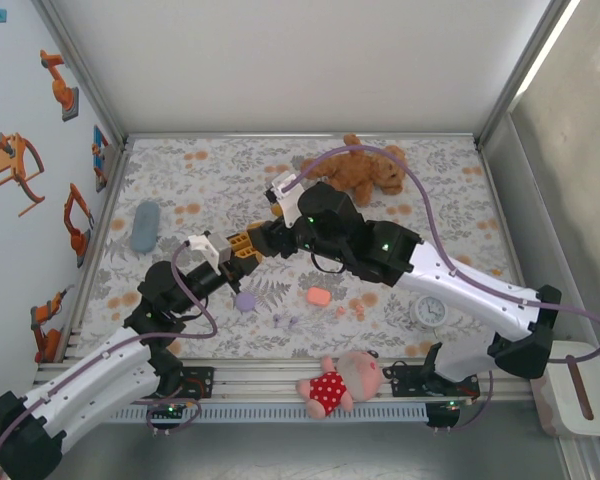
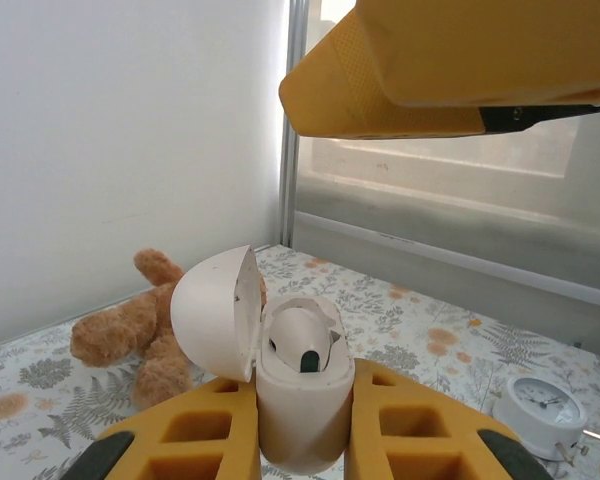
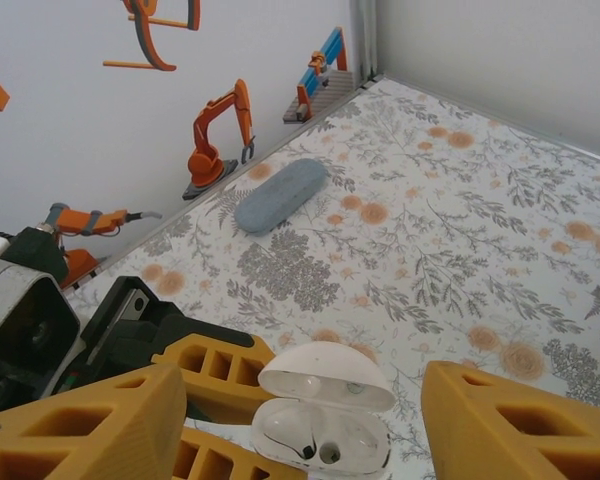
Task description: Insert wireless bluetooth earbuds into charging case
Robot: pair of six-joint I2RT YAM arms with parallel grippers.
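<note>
Above the middle of the table (image 1: 210,170), the left gripper (image 2: 302,400) is clamped on the body of a white charging case (image 2: 300,435), whose lid stands open. Just over it, the right gripper (image 3: 305,385) has its jaws spread wide on either side of the case, touching nothing and carrying nothing. A white bud (image 2: 302,345) with a dark tip sits in one well; I can't make out the second well clearly. To my eye this is the seating step for that case.

Down on the table, toward the near edge, the lilac earbuds (image 1: 285,321) lie loose just right of a lilac case (image 1: 245,300). The orange-pink earbuds (image 1: 350,311) lie just right of a coral case (image 1: 318,296). Next, I'd guess, the right arm should lift clear without knocking the lid. Then it should pinch one of those tiny loose buds, which calls for a fine, centred grasp.
</note>
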